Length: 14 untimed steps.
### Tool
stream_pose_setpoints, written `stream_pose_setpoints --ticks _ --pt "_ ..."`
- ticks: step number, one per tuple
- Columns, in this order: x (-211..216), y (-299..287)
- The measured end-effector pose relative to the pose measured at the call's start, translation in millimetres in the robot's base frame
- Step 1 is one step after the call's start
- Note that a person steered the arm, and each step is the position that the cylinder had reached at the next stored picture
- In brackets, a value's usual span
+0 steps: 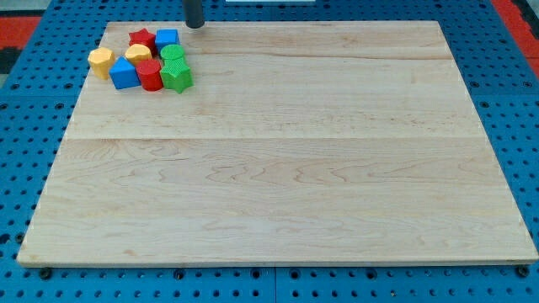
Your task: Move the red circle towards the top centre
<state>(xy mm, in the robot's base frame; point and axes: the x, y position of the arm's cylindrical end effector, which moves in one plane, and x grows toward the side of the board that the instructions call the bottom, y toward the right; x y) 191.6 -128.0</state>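
Note:
The red circle [151,75] stands in a tight cluster of blocks near the board's top left corner. It touches a blue block [124,73] on its left and a green star-like block [177,77] on its right. A yellow block [138,55] and a green round block [173,55] sit just above it. A red star [142,39] and a blue cube [167,39] form the cluster's top row. Another yellow block [100,61] sits at the far left. My tip [195,26] is at the board's top edge, just right of the blue cube, not touching any block.
The wooden board [286,185] lies on a blue perforated table [25,168]. A red strip [518,17] shows at the view's top right corner.

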Motion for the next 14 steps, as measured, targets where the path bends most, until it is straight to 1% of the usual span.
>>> stream_pose_setpoints --ticks 3,5,6,7,8,11,13,14 --pt "0 -11" --pt "1 -98" --pt "16 -129" --pt "30 -141" --pt "55 -142" --pt "83 -133" --pt "96 -104" --pt "121 -90"
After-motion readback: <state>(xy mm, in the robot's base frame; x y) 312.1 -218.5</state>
